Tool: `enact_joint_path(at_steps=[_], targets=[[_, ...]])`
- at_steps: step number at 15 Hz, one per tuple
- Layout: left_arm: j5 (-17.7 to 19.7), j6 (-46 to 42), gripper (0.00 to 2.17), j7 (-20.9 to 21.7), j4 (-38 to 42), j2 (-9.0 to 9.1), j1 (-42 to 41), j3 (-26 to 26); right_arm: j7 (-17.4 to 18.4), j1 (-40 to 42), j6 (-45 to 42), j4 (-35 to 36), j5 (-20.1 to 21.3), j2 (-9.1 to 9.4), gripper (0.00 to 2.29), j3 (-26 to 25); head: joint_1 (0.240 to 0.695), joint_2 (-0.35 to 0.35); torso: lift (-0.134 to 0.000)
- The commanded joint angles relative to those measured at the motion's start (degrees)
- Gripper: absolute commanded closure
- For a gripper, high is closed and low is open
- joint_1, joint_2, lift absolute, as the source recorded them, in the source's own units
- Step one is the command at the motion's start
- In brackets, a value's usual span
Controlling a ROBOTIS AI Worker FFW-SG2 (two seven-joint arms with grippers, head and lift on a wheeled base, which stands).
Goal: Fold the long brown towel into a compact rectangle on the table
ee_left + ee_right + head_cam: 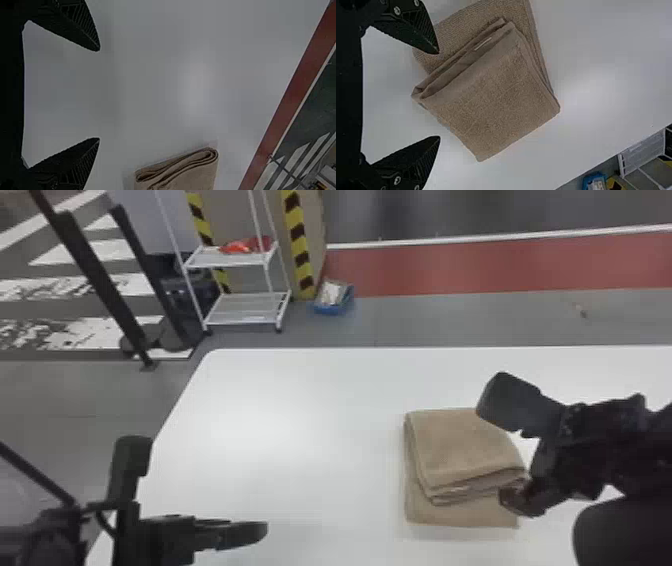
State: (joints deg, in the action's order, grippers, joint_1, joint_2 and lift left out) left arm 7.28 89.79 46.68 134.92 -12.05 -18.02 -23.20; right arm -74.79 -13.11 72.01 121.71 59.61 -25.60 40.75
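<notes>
The smooth white desk (300, 415) bears a folded brown towel (465, 450), apparently terry; the black left pincer (200, 485) and black right pincer (492, 452) gape.

The head view is bright, a pale glare washing the table (280, 400); both wrist views are dimmer, a soft glow on its white surface; faint shadow edges the towel (194, 176).

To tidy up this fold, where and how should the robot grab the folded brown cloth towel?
I'd pinch the near edge of the towel's lower layer from above, reaching in from the robot's side with the open black right gripper. That layer sticks out flat past the thicker folded stack, so its edge looks easiest to catch.
</notes>
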Motion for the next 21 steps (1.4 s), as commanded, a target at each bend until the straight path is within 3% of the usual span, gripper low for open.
enact_joint_path(at_steps=[1, 6, 10, 14, 21], targets=[[-0.1, 0.2, 0.08, -0.1, -0.1, 0.09, 0.0, 0.4, -0.1, -1.8, -0.5, -1.9, 1.0, -0.24, 0.15, 2.5, 0.695, 0.198, -0.124], [-0.2, 0.2, 0.08, -0.1, -0.1, 0.18, 0.0, 0.1, -1.1, -6.0, -2.1, -7.7, 2.9, 1.25, 0.19, 8.2, 0.695, 0.2, -0.124], [-0.2, 0.2, 0.08, -0.2, -0.2, 0.18, -0.2, -0.4, -3.3, -6.7, -2.4, -7.6, 3.4, 1.07, 0.19, 10.9, 0.695, 0.232, -0.124], [-0.2, 0.2, 0.08, -0.3, -0.4, 0.18, -0.2, -0.2, -3.5, -6.7, -2.8, -7.2, 3.5, 0.63, 0.19, 11.1, 0.695, 0.251, -0.124], [-0.2, 0.2, 0.08, -0.2, -0.4, 0.18, -0.1, -0.4, -3.5, -6.8, -4.4, -10.8, 5.1, 1.95, 0.29, 11.5, 0.695, 0.242, -0.124]])
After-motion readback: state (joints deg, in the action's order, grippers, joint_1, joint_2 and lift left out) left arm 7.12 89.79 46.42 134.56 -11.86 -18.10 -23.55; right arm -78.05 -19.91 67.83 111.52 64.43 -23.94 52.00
